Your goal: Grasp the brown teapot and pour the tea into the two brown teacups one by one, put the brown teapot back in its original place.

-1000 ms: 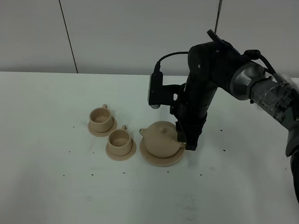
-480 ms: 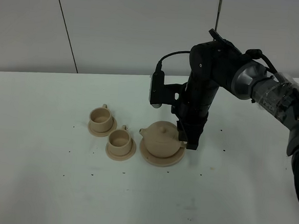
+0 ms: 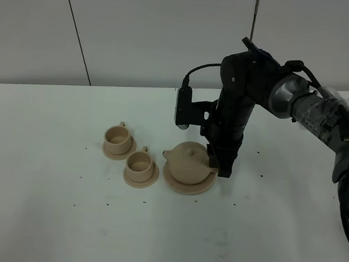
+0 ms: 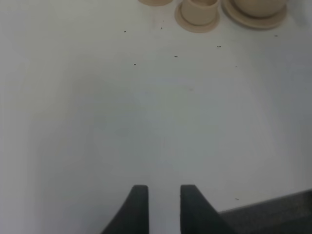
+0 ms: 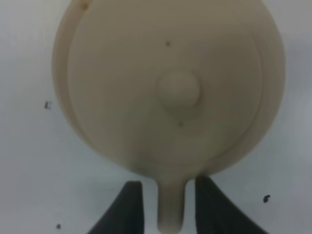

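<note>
Teapot [image 3: 187, 160] sits on its big saucer [image 3: 190, 186], beside two cups, rear cup [image 3: 118, 138] and front cup [image 3: 140, 162], each on a small saucer [image 3: 151, 179]: three saucers. Only my right wrist view shows the right gripper [image 5: 165, 209] parted around the handle [image 5: 171, 217], not touching. Left gripper [image 4: 163, 209], seen only by its own camera, stands narrow, empty

- Table [image 3: 66, 219]: bare in front of the crockery; free passage.
- Front teacup [image 3: 140, 164], rear teacup [image 3: 118, 139]: crowd teapot [image 3: 187, 159] on spout side.
- Right gripper [image 5: 168, 183]: straddles teapot handle.
</note>
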